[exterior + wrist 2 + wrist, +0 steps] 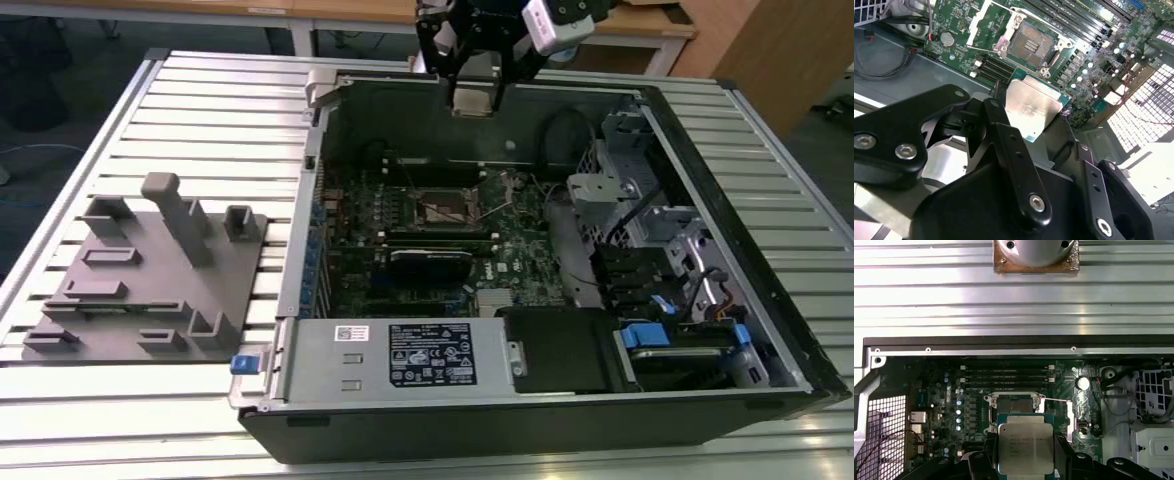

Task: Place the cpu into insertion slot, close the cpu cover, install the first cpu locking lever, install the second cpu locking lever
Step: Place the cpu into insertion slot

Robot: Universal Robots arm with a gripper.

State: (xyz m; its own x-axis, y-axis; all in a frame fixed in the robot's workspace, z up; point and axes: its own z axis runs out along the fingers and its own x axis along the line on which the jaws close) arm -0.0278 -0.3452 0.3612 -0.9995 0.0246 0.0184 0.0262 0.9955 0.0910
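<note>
As things stand: pincer (477,95) pinching the cpu (1034,107) by opposite edges, above the case (387,76) rim
Done: nothing seated; insertion slot (1031,46) bare, below and ahead of pincer
Left: seating, closing the cpu cover (976,25) (swung open), both lockings
Room: open air around pincer; case walls and open cover hem the slot beneath

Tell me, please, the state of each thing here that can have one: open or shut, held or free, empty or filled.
cpu, held in the claw, not yet seated.
claw, shut on the cpu.
insertion slot, empty, contact field uncovered.
cpu cover, raised, off the insertion slot.
computer case, lying flat, side open, board exposed.
</note>
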